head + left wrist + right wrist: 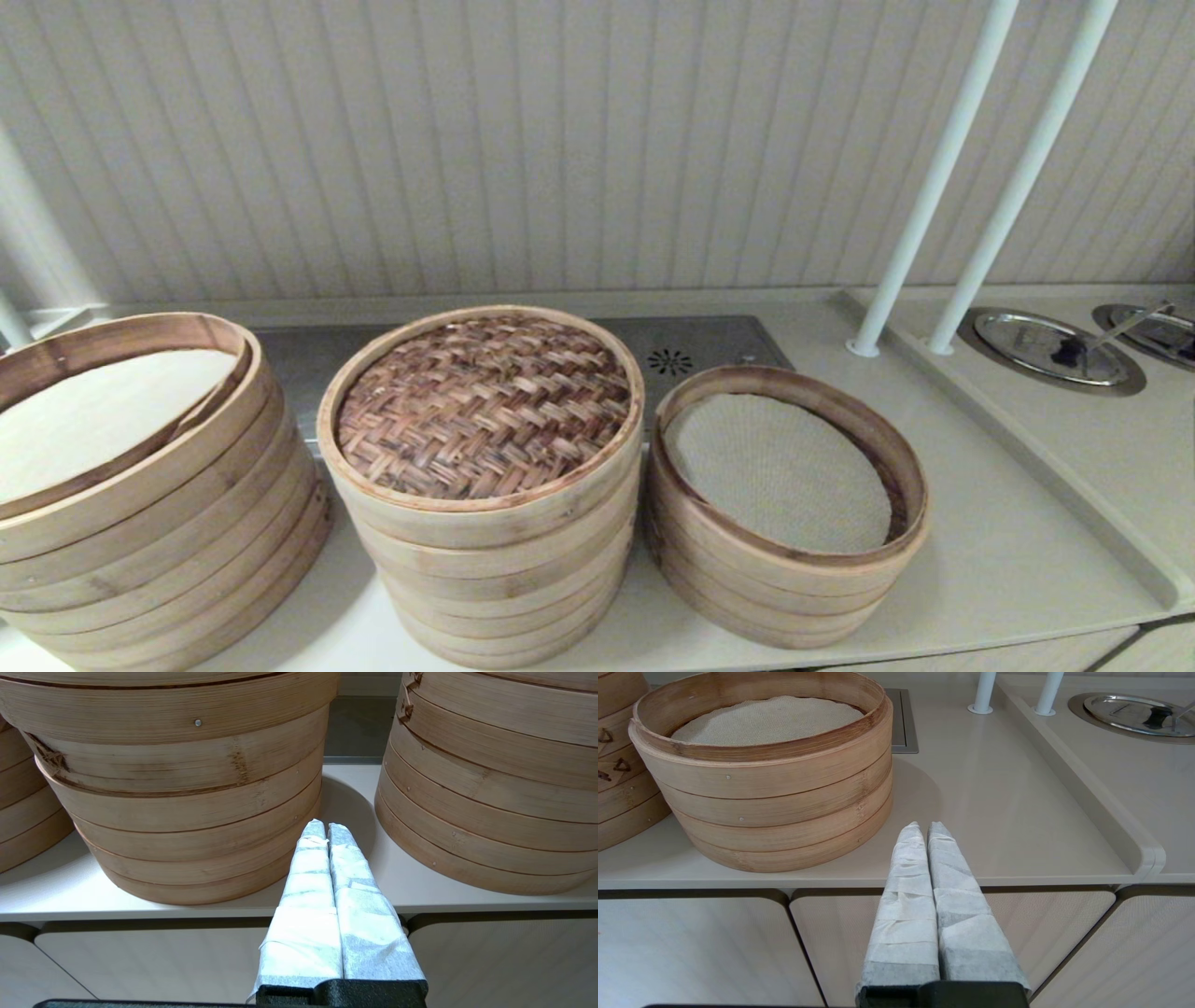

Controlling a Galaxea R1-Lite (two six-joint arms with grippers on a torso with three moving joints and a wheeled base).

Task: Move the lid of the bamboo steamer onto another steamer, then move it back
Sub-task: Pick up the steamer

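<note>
The bamboo steamer lid [483,403], with a dark herringbone weave and a pale rim, lies flat on the middle, medium-width steamer stack [495,579]. It hides that stack's liner. Neither gripper shows in the head view. My left gripper [326,828] is shut and empty. It sits low in front of the counter edge, pointing at the gap between the middle stack [187,802] and the stack to its left. My right gripper [924,828] is also shut and empty. It hangs before the counter edge, right of the short stack [775,798].
A wider stack with a cream liner [140,523] stands at the left. A shorter stack with a grey-beige mesh liner [784,560] stands at the right. Two white poles [924,187], a raised counter lip [1027,448] and metal lids [1050,347] are at the far right.
</note>
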